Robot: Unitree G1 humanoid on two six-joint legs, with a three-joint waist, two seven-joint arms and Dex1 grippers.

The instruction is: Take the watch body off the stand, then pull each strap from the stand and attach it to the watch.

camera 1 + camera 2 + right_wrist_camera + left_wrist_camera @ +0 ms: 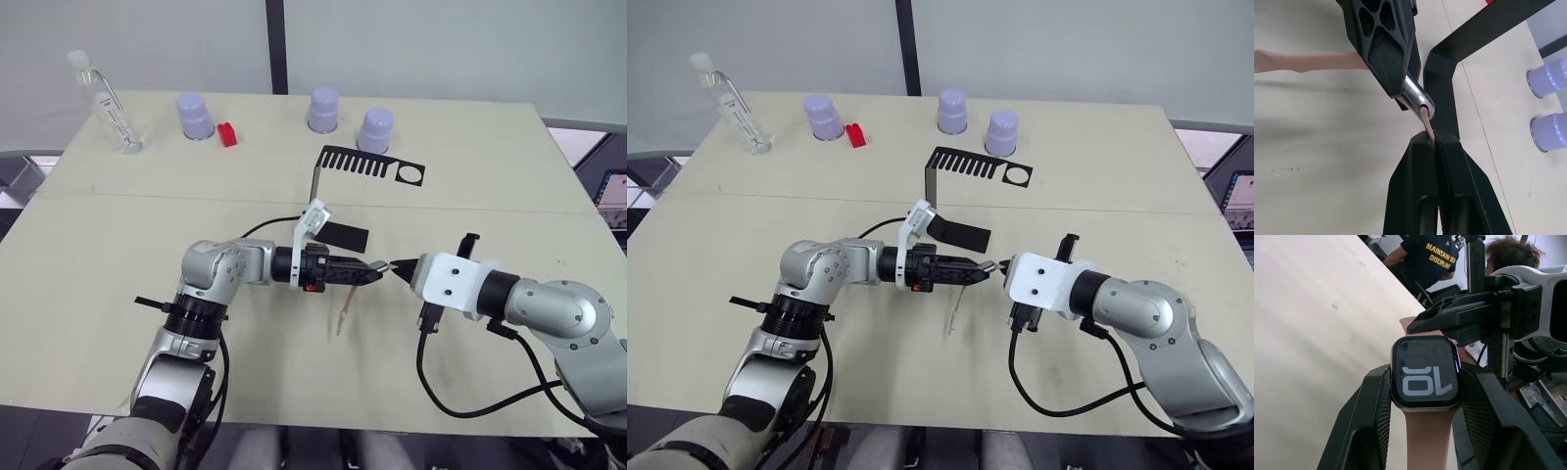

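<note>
**Inspector:** Status of the watch body (1425, 373)?

**Assessor:** It is off the stand (338, 162) and clamped between the fingers of the left gripper (377, 271), held above the table (118, 255) in front of the stand's base. The screen faces the left wrist camera.

**Inspector:** And the straps?

**Assessor:** One strap (347, 305) hangs from the watch body below the left gripper, its free end near the table; it appears attached. The second strap (1426, 122) is pinched in the closed right gripper (1434, 139), with its visible end meeting the edge of the watch body. The two grippers sit tip to tip.

**Inspector:** Is the second strap seated?

**Assessor:** That cannot be told; the joint is partly hidden by the fingers. The comb arm of the stand carries no strap, so both seem to have been pulled.

**Inspector:** Remaining work?

**Assessor:** By judgement, the task is in its last step: sliding the second strap fully into its slot. The main risk is a skewed entry.

**Inspector:** Other items?

**Assessor:** Three purple cups (323, 110) and a bottle (110, 106) stand well apart at the far edge.
</note>
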